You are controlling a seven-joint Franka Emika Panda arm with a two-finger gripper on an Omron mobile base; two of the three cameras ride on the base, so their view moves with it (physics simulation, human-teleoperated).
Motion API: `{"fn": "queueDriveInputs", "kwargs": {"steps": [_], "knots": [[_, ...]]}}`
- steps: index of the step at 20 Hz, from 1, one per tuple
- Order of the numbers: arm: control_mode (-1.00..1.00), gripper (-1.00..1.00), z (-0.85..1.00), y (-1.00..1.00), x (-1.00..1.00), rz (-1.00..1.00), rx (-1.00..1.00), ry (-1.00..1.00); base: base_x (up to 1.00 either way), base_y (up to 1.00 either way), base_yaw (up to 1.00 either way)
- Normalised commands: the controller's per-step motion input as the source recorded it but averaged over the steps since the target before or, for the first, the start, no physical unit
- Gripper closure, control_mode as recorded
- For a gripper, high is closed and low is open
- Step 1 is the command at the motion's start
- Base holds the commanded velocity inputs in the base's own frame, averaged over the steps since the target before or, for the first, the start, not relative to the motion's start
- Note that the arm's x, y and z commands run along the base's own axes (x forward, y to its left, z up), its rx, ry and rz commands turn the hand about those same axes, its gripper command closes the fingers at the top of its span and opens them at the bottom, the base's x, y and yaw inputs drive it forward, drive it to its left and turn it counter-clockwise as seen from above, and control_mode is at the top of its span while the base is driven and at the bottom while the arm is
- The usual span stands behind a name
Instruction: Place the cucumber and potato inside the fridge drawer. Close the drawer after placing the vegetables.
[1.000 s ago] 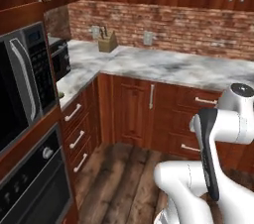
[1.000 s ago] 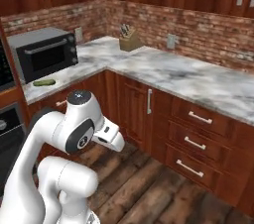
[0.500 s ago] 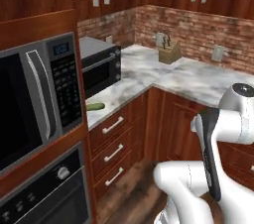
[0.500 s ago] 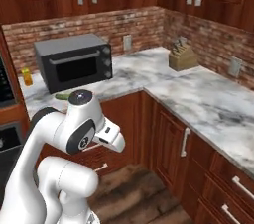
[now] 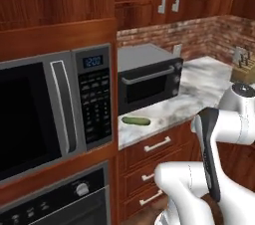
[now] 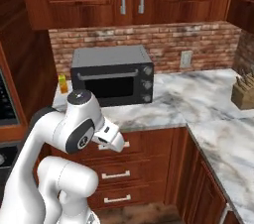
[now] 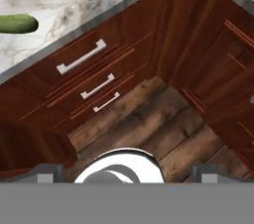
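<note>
I see dark red-brown wooden cabinets (image 6: 131, 0) with silver handles running above everything, a red brick backsplash (image 6: 198, 39) below them. The white-and-grey marble surface (image 6: 208, 99) wraps around the corner, with wooden drawer fronts (image 7: 94, 77) with silver bar handles underneath it. Landmark for me is the black countertop toaster oven (image 5: 149, 77) with its silver handle, sitting on that surface against the brick.

Left of the toaster oven in the left base view, a big built-in steel microwave (image 5: 55, 109) with a blue clock display sits in the wooden column, and a steel wall oven (image 5: 55, 204) is below that. My white arm (image 5: 219, 134) is folded in front of the drawers, below and right of the toaster oven in the left base view.

The small dark-green elongated cucumber (image 5: 135, 120) lies flat on the surface just in front of the toaster oven's left corner, near the edge; I also catch its end in the hand view at upper left (image 7: 17, 24). A small orange-yellow carton (image 6: 63, 84) stands just left of the toaster oven in the right base view. A tan wooden knife block (image 6: 244, 94) is well to the right of the toaster oven, at the far side of the corner.

The tool (image 7: 121, 173) is pointing down at the brown plank floor (image 7: 149, 124); its tips stand wide apart, nothing between them.
</note>
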Motion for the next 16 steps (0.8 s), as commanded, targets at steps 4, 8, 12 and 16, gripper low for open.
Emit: {"fn": "queueDriveInputs", "kwargs": {"steps": [4, 8, 12, 16], "knots": [[1.00, -1.00, 0.00, 0.00, 0.00, 0.00, 0.00, 0.00, 0.13, -0.64, 0.50], [1.00, -1.00, 0.00, 0.00, 0.00, 0.00, 0.00, 0.00, 0.02, -0.70, 0.49], [1.00, -1.00, 0.00, 0.00, 0.00, 0.00, 0.00, 0.00, 0.18, -0.45, 0.51], [1.00, -1.00, 0.00, 0.00, 0.00, 0.00, 0.00, 0.00, 0.23, 0.05, 0.44]]}}
